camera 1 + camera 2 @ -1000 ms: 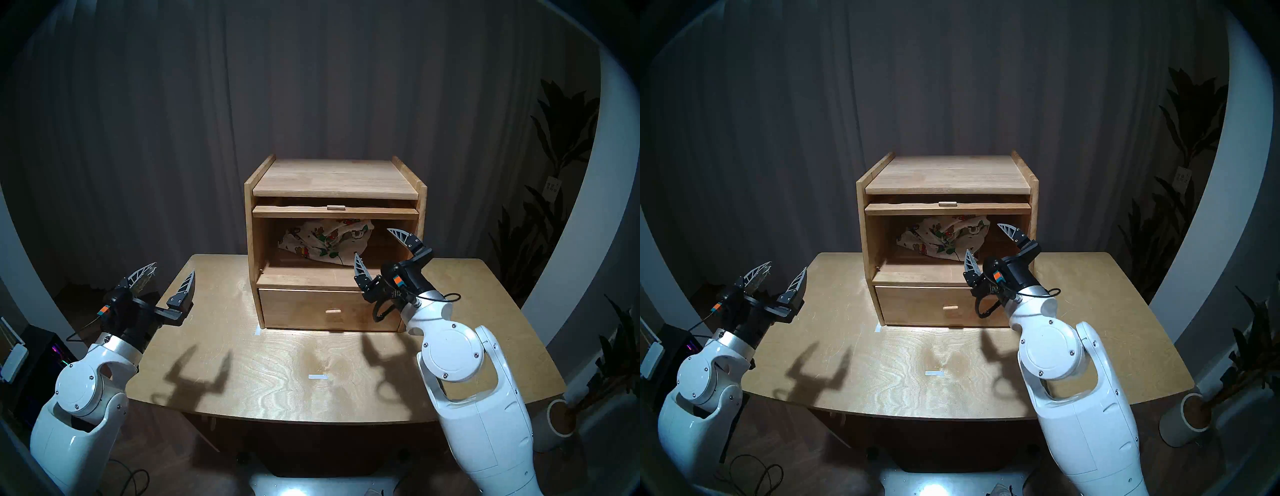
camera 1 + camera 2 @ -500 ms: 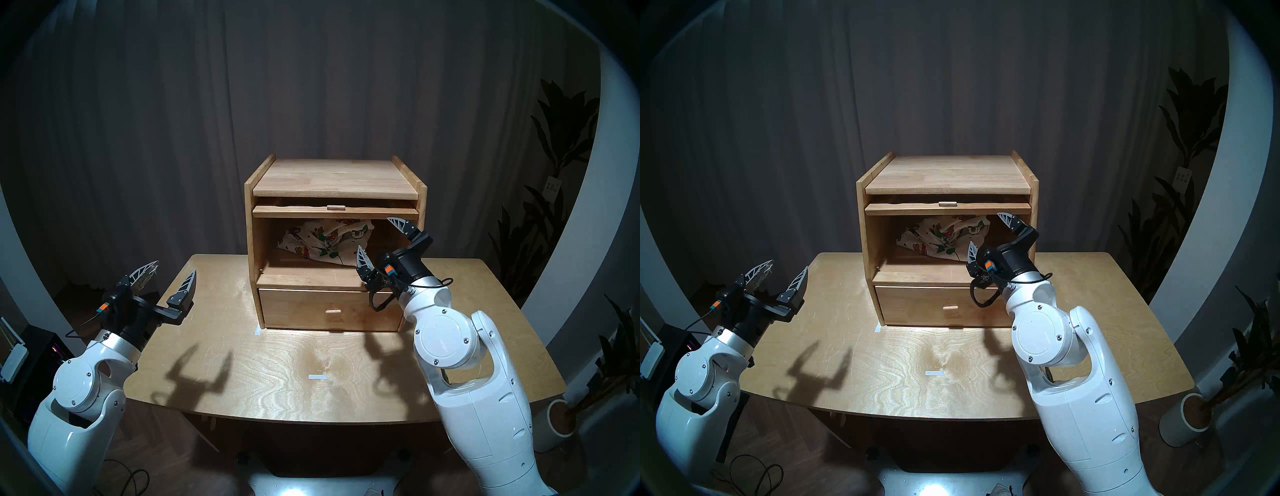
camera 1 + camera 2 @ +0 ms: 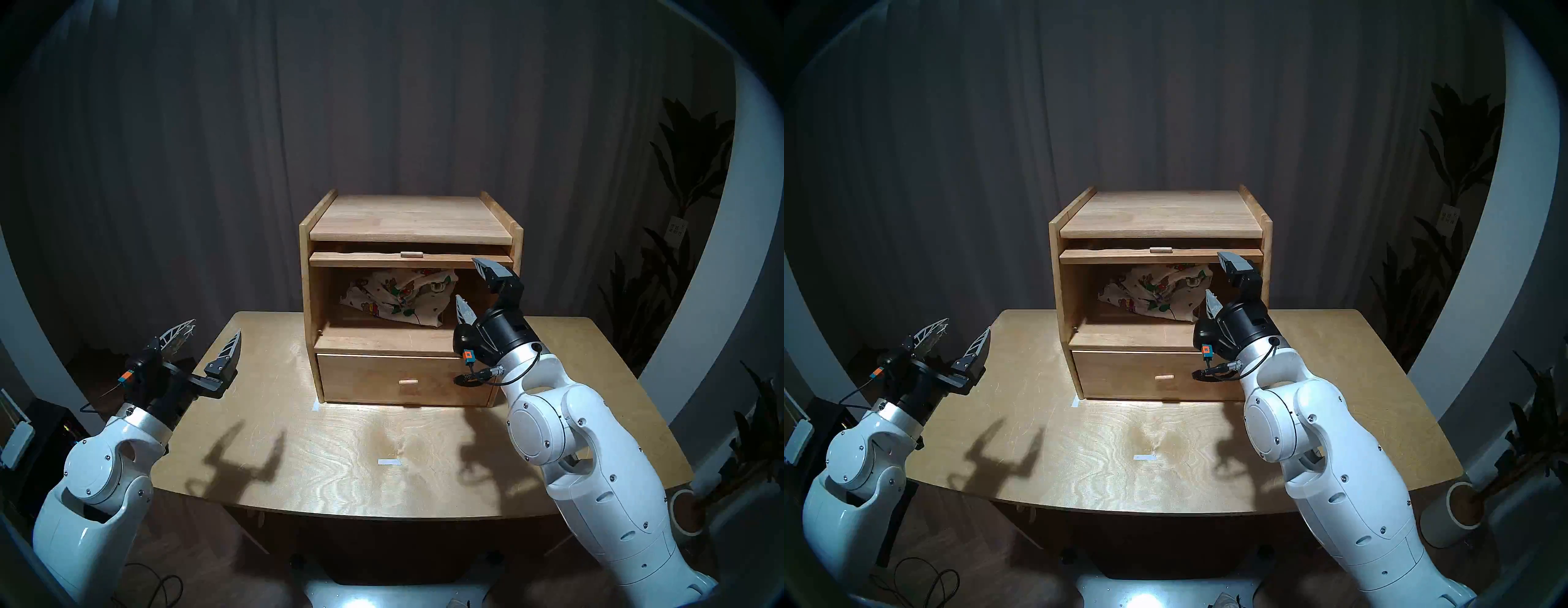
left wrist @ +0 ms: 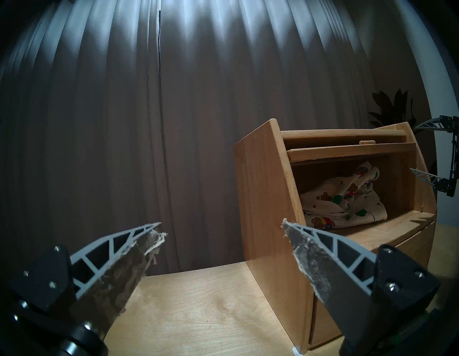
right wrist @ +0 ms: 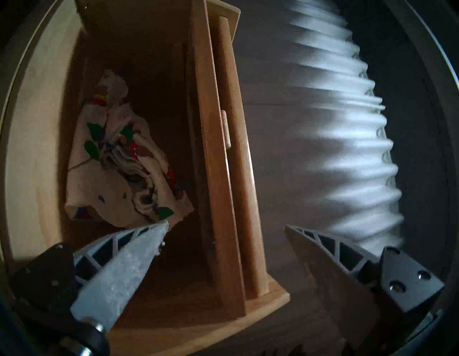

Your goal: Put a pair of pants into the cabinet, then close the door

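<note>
The light-wood cabinet (image 3: 407, 216) stands at the back of the table with its large compartment open. The teddy-bear pants (image 3: 399, 297) lie crumpled inside it, also in the left wrist view (image 4: 342, 203) and the right wrist view (image 5: 119, 174). The door (image 3: 360, 260) is raised flat under the top, so only its front edge and knob (image 3: 410, 254) show. My right gripper (image 3: 466, 280) is open and empty at the compartment's right front, one finger above the other, the upper one level with the door's edge. My left gripper (image 3: 214, 329) is open and empty over the table's left edge.
The drawer (image 3: 403, 380) below the compartment is shut. The table (image 3: 339, 446) carries two small white tape marks. A dark curtain hangs close behind. A potted plant (image 3: 687, 509) stands on the floor at the right, and cables and a box lie at the left.
My right gripper has risen and rolled, so its fingers now stand one above the other near the door's right end. The left arm, pants and door have not moved.
</note>
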Robot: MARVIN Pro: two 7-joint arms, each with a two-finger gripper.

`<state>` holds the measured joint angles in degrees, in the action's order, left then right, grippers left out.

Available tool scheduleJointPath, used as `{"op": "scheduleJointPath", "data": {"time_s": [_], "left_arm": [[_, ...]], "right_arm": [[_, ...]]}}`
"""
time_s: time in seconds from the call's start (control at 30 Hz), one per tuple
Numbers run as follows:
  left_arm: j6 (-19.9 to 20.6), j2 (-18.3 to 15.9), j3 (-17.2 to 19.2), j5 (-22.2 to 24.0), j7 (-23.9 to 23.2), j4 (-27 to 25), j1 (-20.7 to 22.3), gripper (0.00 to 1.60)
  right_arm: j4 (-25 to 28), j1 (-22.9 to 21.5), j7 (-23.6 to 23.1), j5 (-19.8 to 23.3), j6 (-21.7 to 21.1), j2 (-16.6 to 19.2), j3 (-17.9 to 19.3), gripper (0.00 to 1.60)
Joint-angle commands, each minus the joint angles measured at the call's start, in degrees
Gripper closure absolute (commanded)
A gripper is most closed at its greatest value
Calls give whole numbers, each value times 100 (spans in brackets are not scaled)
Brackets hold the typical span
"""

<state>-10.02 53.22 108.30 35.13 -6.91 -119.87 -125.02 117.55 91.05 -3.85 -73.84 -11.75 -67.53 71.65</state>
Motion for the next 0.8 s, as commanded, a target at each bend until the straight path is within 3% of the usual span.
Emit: {"op": "scheduleJointPath", "data": {"time_s": [0.0, 0.03, 0.07, 0.17, 0.27, 0.4, 0.47, 0.53, 0.77], "left_arm": [[20, -53, 98, 0, -9, -78, 23, 0], [9, -49, 88, 0, -12, -68, 31, 0], [12, -51, 91, 5, -16, -69, 29, 0], [4, -49, 80, 17, -25, -54, 36, 0], [6, -55, 85, 26, -35, -55, 35, 0], [12, -61, 96, 31, -41, -61, 29, 0], [23, -64, 107, 28, -35, -73, 19, 0], [32, -66, 112, 26, -29, -81, 13, 0], [22, -69, 104, 40, -47, -64, 24, 0]], "right_arm": [[-349, -56, 749, 194, -751, -653, 53, 0], [-180, 64, 315, 934, -778, -628, 142, 0], [-222, 122, 508, 890, -885, -720, 169, 0], [-177, 330, 275, 1223, -1015, -842, 307, 0], [-76, 554, 432, 1610, -1177, -1036, 460, 0], [325, 920, 544, 2160, -1242, -1275, 586, 0], [450, 1070, 777, 2071, -1209, -1299, 629, 0], [610, 1122, 827, 1635, -1273, -956, 480, 0], [851, 675, 879, 464, -1300, -386, 70, 0]]}}
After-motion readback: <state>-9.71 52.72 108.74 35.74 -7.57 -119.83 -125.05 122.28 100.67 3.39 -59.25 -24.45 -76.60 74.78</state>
